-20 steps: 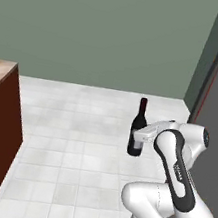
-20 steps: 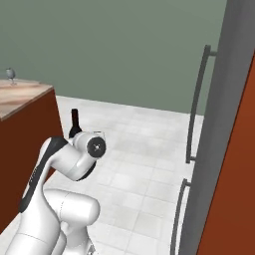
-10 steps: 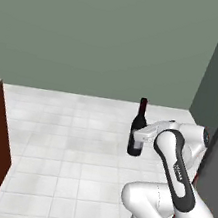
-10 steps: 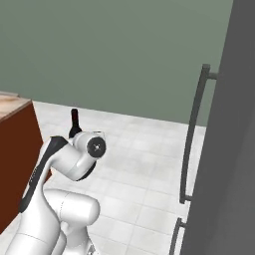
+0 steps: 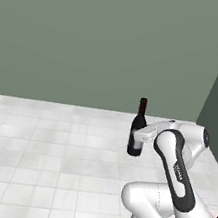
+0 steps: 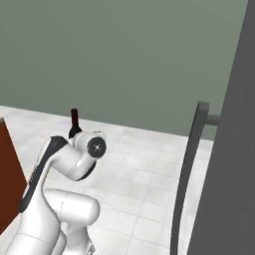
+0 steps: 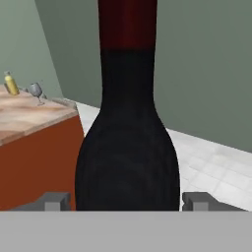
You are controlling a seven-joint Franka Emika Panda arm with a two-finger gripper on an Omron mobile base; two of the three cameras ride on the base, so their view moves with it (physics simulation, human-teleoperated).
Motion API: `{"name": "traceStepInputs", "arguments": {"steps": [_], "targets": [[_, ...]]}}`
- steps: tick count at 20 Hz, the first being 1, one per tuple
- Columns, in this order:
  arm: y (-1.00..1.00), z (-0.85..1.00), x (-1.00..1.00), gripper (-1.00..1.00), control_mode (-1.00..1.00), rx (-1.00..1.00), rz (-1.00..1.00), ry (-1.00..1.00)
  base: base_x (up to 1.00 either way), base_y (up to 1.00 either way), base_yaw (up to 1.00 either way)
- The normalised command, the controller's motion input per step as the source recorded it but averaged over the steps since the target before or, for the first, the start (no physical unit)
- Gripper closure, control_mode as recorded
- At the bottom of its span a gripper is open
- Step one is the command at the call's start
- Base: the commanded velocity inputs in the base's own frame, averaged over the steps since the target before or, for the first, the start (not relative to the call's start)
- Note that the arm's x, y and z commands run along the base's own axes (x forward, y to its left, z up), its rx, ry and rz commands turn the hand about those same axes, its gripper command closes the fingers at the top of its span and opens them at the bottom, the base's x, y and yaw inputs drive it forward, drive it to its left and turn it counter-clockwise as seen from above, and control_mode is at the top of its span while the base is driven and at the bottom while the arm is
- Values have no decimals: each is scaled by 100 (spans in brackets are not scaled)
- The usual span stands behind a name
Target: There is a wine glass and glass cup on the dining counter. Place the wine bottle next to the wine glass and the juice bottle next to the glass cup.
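The wine bottle [image 5: 137, 131] stands upright in the air above the pale tiled floor [image 5: 61, 163], held at its lower body by the gripper [image 7: 127, 201], whose jaws pinch it from both sides; in the hand view its dark body and red neck rise between the two finger tips [image 7: 54, 201]. In the right base view its neck [image 6: 74, 122] shows above the white arm [image 6: 74, 164]. Well apart from it, in the hand view, the dining counter [image 7: 29, 118] carries the juice bottle [image 7: 10, 82] and the wine glass [image 7: 36, 91] near each other on its marbled worktop. A dark vertical handle [image 6: 187, 169] stands at the right.
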Motion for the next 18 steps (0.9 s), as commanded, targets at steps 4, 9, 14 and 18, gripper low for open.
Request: {"name": "traceStepInputs", "arguments": {"steps": [4,9,14,18], "targets": [[0,0,0,100,100,0,0,0,94,13,7],[0,0,0,100,100,0,0,0,94,6,18],[0,0,0,100,100,0,0,0,91,1,26],[0,0,0,100,100,0,0,0,89,0,29]]}}
